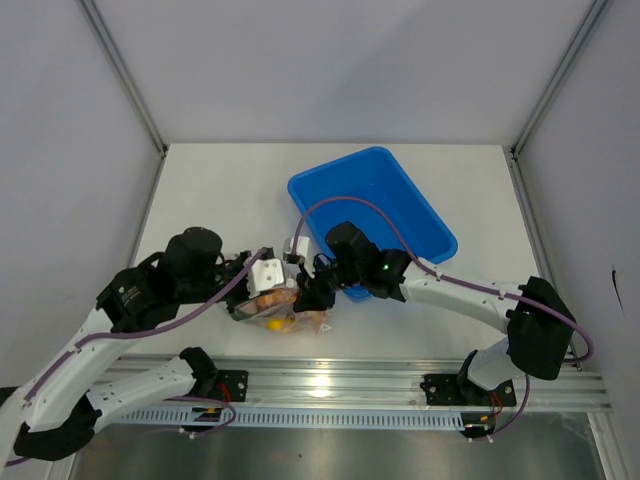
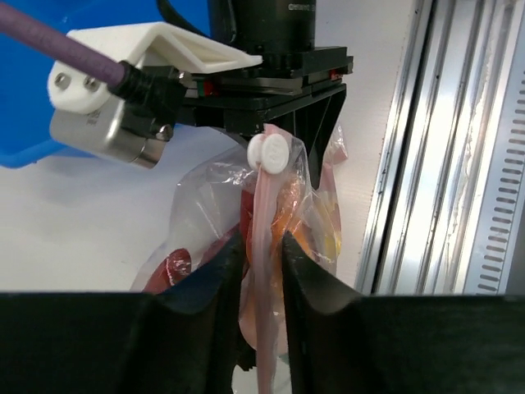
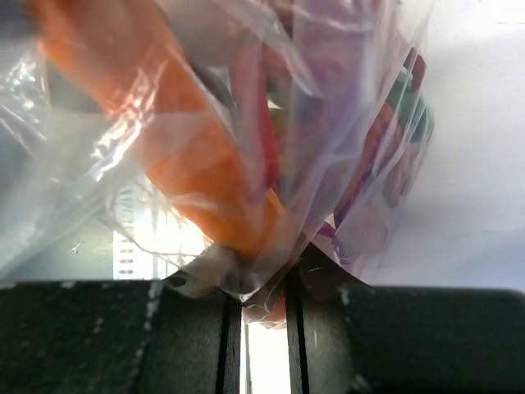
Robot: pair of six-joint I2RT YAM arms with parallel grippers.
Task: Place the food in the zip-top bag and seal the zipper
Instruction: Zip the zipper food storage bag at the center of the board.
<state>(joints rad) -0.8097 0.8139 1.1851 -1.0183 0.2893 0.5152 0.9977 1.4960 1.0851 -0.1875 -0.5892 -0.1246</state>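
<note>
Bag: the zip-top bag [image 1: 280, 312] is held between both claws near the tabletop's [image 1: 220, 190] front edge, toy food [image 3: 189, 148] inside.
Left claw [image 2: 261, 254]: pinching the pink zipper [image 2: 264, 213] below the white slider [image 2: 268, 153].
Right claw [image 3: 258, 283]: closed on the bag's edge.
Could go wrong: the thin strip may slip out, so the mouth won't shut.
Around: the blue tub [image 1: 385, 205] is close behind.

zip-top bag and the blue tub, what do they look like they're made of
Zip-top bag: thin, clear plastic film with a glossy finish. It is see-through, with crinkled folds and glare. Blue tub: probably rigid moulded plastic, smooth with a slight sheen. It has an even colour and a rounded rim.
</note>
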